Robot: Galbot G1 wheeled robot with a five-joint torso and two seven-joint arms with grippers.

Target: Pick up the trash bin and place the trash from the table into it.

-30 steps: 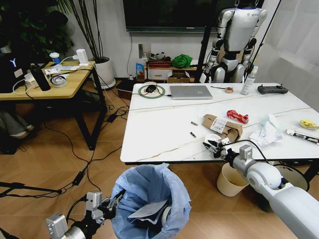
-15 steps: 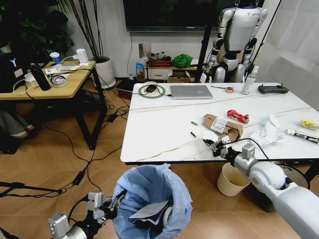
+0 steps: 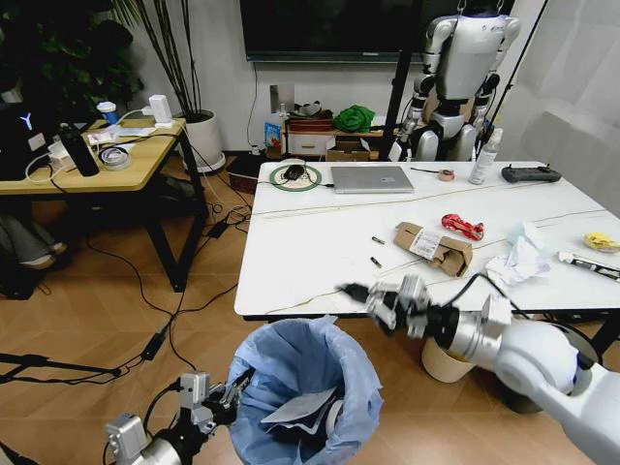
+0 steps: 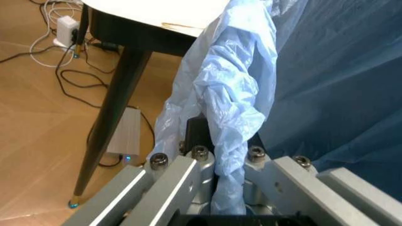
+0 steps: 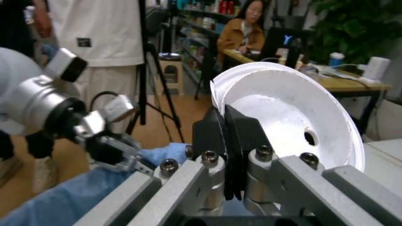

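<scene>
White lid (image 5: 295, 117), pinched in the right claw (image 3: 380, 302), hangs off the desk's (image 3: 310, 262) near edge above the bin (image 3: 305, 387); left claw (image 3: 231, 395) grips its bag rim. Released early, it could miss.

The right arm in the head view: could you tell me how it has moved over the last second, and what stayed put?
The right pincer, shut on the white lid, left the table edge and swung left, now over the trash bin. The left pincer keeps clamping the bin's blue bag. The cardboard box, tissues and red wrapper stayed in place.
</scene>
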